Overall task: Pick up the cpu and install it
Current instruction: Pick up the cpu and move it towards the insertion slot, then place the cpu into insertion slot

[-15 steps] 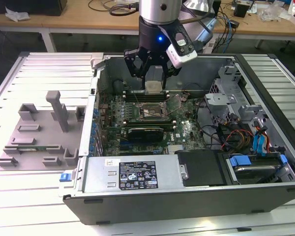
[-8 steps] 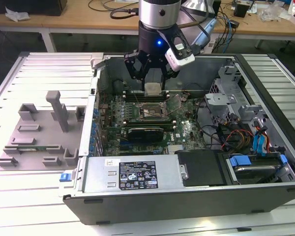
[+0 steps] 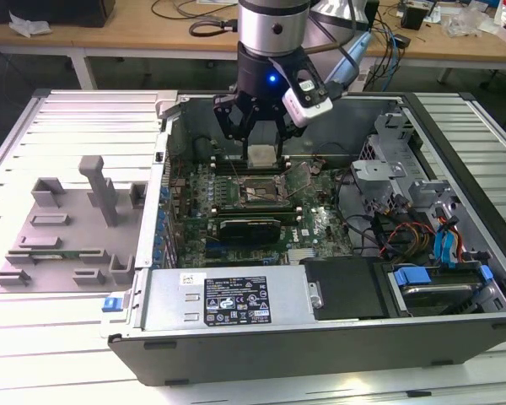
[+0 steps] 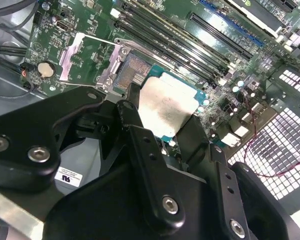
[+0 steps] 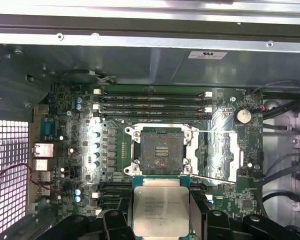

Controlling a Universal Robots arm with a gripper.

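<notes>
Lying at the exterior view's left on the slatted table (image 3: 17, 354), a grey tray (image 3: 59, 253) is carrying several grey plastic blocks (image 3: 99, 186), the tallest of them standing upright. Moving rightward, an open computer case (image 3: 320, 354) is lying on its side with the green motherboard (image 3: 320, 224) facing up. Over the board's middle the arm is hanging straight down, and its gripper (image 3: 261, 145) is pinching the cpu (image 3: 261, 155) by two opposite edges, the black fingers (image 4: 135, 130) pressing against its sides. The cpu is hovering flat, metal plate up, above the board and just beside the socket (image 5: 160, 150) rather than in it. In the first wrist view the socket is showing bare contacts, and its load plate (image 5: 222, 150) is lying swung open to one side. A row of memory sticks (image 5: 152, 102) is running along the socket's side away from the cpu, and a coin cell (image 5: 243, 116) is sitting near the open plate. Further toward the exterior view's right, a metal drive cage (image 3: 388, 160), coloured cables (image 3: 405, 232) and blue tabs (image 3: 411, 276) are crowding the case's end
</notes>
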